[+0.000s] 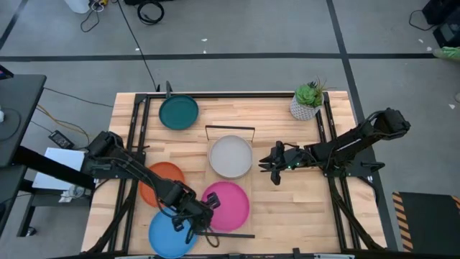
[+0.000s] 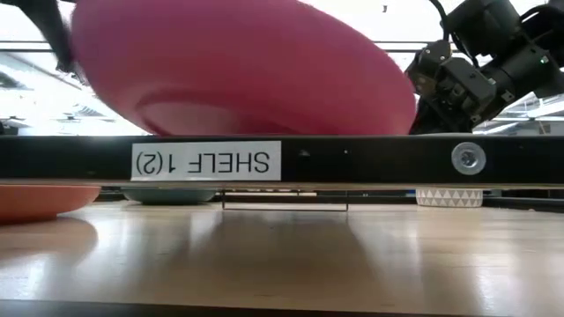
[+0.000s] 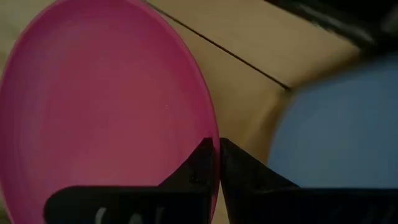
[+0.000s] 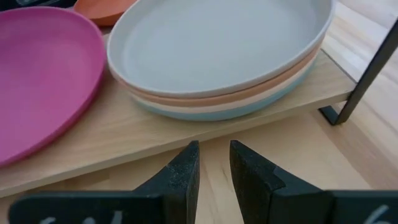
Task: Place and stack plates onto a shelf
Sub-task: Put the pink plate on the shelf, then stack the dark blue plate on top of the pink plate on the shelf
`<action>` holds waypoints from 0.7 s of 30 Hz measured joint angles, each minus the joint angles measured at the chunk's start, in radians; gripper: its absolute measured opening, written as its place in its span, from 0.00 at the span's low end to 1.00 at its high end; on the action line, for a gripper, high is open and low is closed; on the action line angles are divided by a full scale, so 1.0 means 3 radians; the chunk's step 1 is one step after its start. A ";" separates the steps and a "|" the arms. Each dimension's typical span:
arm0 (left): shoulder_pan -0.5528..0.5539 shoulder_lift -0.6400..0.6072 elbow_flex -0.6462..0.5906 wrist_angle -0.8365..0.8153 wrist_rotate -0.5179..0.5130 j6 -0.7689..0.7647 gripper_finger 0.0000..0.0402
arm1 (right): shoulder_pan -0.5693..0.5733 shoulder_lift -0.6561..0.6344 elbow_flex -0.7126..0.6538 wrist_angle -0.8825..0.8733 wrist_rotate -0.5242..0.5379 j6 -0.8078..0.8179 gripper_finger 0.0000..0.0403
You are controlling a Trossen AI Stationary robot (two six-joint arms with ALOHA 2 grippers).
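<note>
step in hand: left gripper (image 1: pixel 203 214) clamped on rim of magenta plate (image 1: pixel 226 206), setting it on shelf (image 4: pixel 93 146), plate tilted, one edge raised off plank. landmark = stack (image 1: pixel 231 156) on shelf: grey on top, tan under, light blue at bottom. magenta sits just beside stack. right gripper (image 1: pixel 268 165) hovers near stack's other side, fingers nearly together, holding nothing. next, my guess: lower magenta flat, let go. bright blue plate (image 1: pixel 171 234), orange plate (image 1: pixel 161 180), dark teal plate (image 1: pixel 178 112) wait off shelf.
</note>
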 joint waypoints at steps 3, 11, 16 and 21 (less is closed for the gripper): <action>0.0024 0.0011 -0.0001 0.0074 -0.0001 -0.0235 0.08 | 0.0029 0.0000 0.0000 0.0006 0.0000 0.0000 0.23; 0.0019 0.0010 -0.0001 0.0168 -0.0011 -0.0591 0.21 | 0.0054 0.0000 0.0000 0.0009 0.0001 0.0000 0.23; 0.0019 0.0010 -0.0001 0.0190 -0.0014 -0.0787 0.29 | 0.0055 0.0000 0.0000 0.0010 0.0003 0.0000 0.23; 0.0046 -0.0077 -0.0001 -0.0338 -0.0186 -0.1063 0.30 | 0.0055 0.0000 0.0000 0.0009 0.0002 0.0000 0.23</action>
